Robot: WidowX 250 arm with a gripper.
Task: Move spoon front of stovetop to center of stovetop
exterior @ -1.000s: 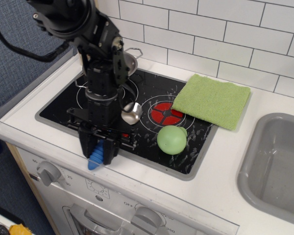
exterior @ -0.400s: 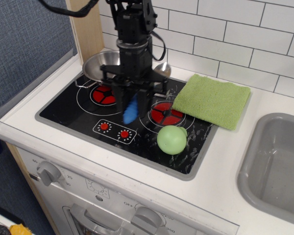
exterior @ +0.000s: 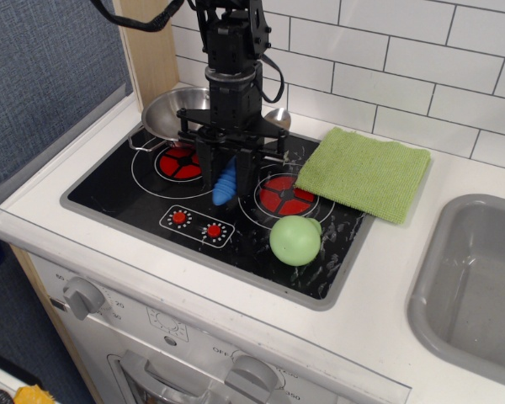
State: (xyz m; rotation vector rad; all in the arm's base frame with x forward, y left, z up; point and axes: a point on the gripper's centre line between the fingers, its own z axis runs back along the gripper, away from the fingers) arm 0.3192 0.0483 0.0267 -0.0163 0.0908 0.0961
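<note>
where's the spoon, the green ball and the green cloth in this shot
spoon (exterior: 225, 185): the camera view, on its blue ribbed handle below the tool
green ball (exterior: 295, 240): the camera view, on the middle of the ball
green cloth (exterior: 366, 172): the camera view, on the middle of the cloth

One spoon (exterior: 227, 181), one pot (exterior: 175, 111), one green cloth (exterior: 364, 172), one green ball (exterior: 295, 240), two burners (exterior: 178, 162).

A black robot gripper (exterior: 228, 172) hangs over the middle of the glossy black rectangular stovetop (exterior: 118, 189), its fingers clamped on the ribbed bright-blue plastic handle of a spoon (exterior: 226, 183). The spoon's shiny silver bowl shows behind the arm. A round silver metal pot (exterior: 170, 109) sits behind the left red burner. A green ball (exterior: 295, 240) rests beside the right burner, and a green cloth (exterior: 364, 172) overlaps the stovetop's right edge. A grey sink (exterior: 475, 290) lies far right.
</note>
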